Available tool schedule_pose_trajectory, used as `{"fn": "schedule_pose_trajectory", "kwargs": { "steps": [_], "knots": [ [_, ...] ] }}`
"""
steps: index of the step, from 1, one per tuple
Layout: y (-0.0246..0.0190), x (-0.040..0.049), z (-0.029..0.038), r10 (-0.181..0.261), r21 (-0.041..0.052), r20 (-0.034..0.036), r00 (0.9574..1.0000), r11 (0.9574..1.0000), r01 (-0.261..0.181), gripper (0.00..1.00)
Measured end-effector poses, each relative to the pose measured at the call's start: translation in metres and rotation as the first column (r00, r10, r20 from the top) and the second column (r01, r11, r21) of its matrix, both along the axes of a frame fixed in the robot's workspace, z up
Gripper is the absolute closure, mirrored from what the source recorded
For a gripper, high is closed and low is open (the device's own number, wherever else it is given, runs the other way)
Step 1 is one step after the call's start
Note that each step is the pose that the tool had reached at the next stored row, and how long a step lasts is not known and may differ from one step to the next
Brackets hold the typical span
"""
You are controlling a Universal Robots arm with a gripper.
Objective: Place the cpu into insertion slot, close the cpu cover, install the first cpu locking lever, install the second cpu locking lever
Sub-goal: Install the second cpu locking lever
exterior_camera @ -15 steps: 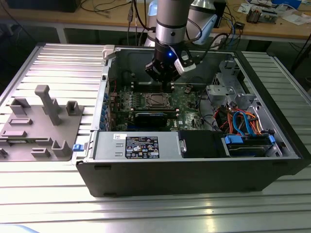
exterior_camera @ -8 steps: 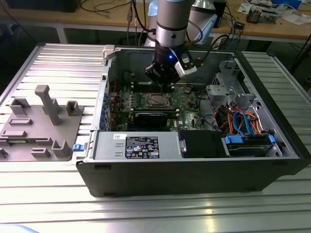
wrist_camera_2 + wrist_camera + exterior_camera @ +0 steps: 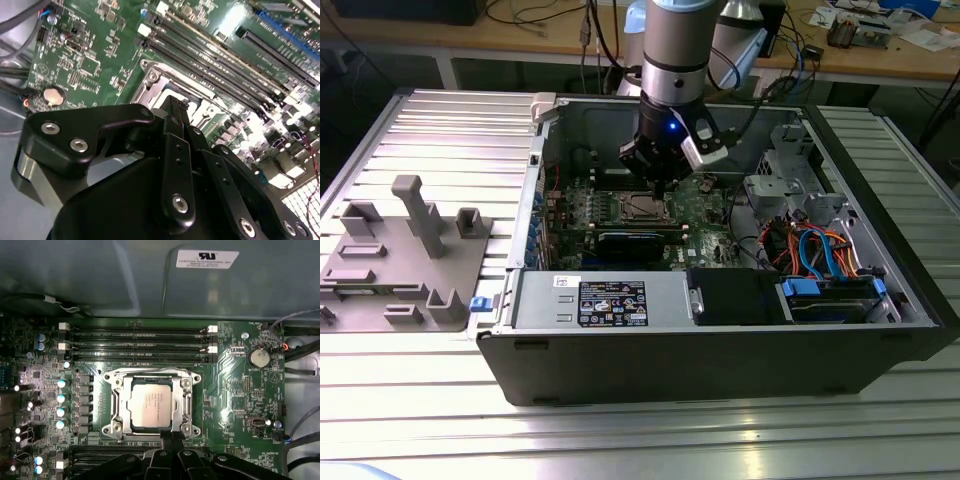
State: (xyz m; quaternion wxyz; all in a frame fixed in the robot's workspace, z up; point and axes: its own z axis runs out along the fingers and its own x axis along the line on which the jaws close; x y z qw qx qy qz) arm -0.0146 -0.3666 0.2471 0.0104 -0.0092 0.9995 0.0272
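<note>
The cpu (image 3: 151,408) sits in the insertion slot (image 3: 116,427), framed by the cpu cover (image 3: 150,374). The hand (image 3: 172,436) hovers at the slot's edge with its fingers pressed together, holding nothing.

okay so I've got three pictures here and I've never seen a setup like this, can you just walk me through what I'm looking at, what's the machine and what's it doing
The machine is a robot arm ending in a gripper, a black two-fingered claw. The exterior view comes from a camera off the arm: an open computer case lies on a ridged metal table, and the arm reaches down into it. A grey holder block sits at that view's left. Both wrist views come from cameras riding on the arm. The first wrist view looks at the green motherboard. In its middle, the cpu, a silver-grey square chip, sits in the insertion slot, with the cpu cover framing it. The black fingers, closed together and holding nothing, are at the cover's edge.
</note>
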Motion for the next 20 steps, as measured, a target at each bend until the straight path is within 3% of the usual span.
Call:
{"fn": "schedule_pose_trajectory", "kwargs": {
  "steps": [1, 8, 14, 20],
  "knots": [
    [-0.0025, 0.0000, 0.0000, 0.000, 0.0056, 0.0000, 1.0000, 1.0000, 0.000, 0.89],
    [-0.0136, -0.0019, 0.0000, 0.000, 0.0068, 0.0001, 1.0000, 1.0000, 0.000, 0.89],
    [-0.0165, -0.0118, -0.0001, 0.001, 0.0069, 0.0000, 1.0000, 1.0000, -0.001, 0.89],
    [-0.0233, -0.0206, -0.0020, 0.010, 0.0089, 0.0000, 0.9999, 0.9999, -0.010, 0.89]
  ]
}}
